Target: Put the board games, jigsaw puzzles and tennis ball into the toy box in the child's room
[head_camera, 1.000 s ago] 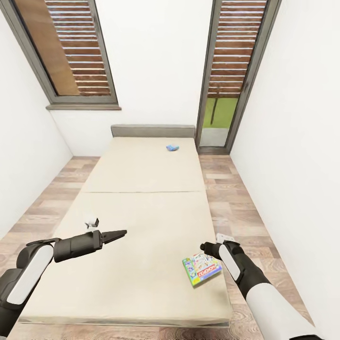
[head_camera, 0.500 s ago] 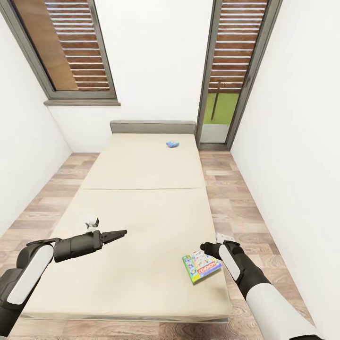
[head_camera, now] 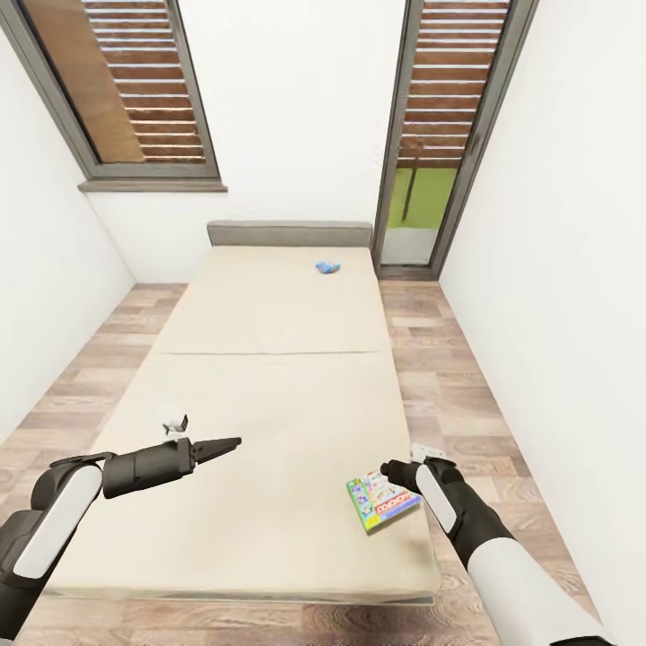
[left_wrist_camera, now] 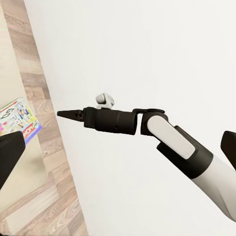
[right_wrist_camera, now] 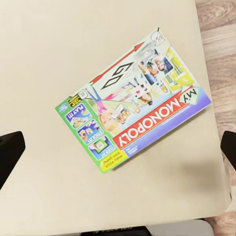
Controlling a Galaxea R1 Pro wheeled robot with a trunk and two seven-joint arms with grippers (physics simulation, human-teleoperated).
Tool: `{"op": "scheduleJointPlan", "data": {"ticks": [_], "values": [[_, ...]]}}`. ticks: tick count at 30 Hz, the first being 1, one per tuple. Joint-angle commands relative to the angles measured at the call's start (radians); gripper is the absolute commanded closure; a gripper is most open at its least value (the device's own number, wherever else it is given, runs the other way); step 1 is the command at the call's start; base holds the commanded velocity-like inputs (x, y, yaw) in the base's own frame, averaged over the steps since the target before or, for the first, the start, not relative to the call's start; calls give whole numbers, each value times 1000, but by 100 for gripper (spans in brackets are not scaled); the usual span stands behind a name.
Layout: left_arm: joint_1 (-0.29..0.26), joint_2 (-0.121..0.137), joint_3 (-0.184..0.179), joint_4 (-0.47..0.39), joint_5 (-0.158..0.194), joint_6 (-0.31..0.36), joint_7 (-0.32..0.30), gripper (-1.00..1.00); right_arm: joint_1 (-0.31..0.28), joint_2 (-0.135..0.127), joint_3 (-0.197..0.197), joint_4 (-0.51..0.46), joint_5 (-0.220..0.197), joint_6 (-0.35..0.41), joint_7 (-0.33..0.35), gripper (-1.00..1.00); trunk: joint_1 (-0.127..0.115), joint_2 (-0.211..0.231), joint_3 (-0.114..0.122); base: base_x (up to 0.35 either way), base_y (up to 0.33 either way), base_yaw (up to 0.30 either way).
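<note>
**Lining up on the Monopoly box at the bed's near corner**

Robot is standing at the foot of the bed [head_camera: 269, 395], both arms out over the mattress. Monopoly box [head_camera: 383, 502] is lying flat near the bed's near right corner, skewed to the edges, one corner close to the side edge. Small blue game [head_camera: 328, 266] is lying far up by the headboard, well apart. No desk or toy box in sight.

Right hand [head_camera: 388, 467] is hovering just beyond the box, not touching it. Its wrist camera is looking straight down on the box [right_wrist_camera: 132, 125], with dark fingertips at both frame edges wide apart, so I'm reading it as released and empty. Left hand [head_camera: 235, 440] is pointing across the mattress, tips spread wide apart, holding nothing; left wrist view is catching a corner of the box [left_wrist_camera: 19, 120] and the right arm.

Step in hand, as I judge it: getting a grip on the Monopoly box.
- Box is thin and flat on a soft surface, so a straight top pinch is likely failing; better taking it by an edge.
- The corner near the bed's side is the easy entry: nudge it to overhang, then close across the thickness.
- Rotate the wrist to match the skew first.
- Risk: pushing it off onto the floor.
</note>
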Motion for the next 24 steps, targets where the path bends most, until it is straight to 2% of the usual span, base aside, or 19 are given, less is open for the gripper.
{"op": "scheduleJointPlan", "data": {"ticks": [1, 24], "values": [[-1, 1, -1, 0, 2, 4, -2, -100, -1, 0, 3, -1, -11, 3, -10, -100, 0, -2, -3, 0, 0, 0], [-1, 0, 0, 0, 3, 4, 21, -100, -1, 0, 3, -1, -11, 3, -10, -100, 0, -2, -41, 0, 0, 0]]}}
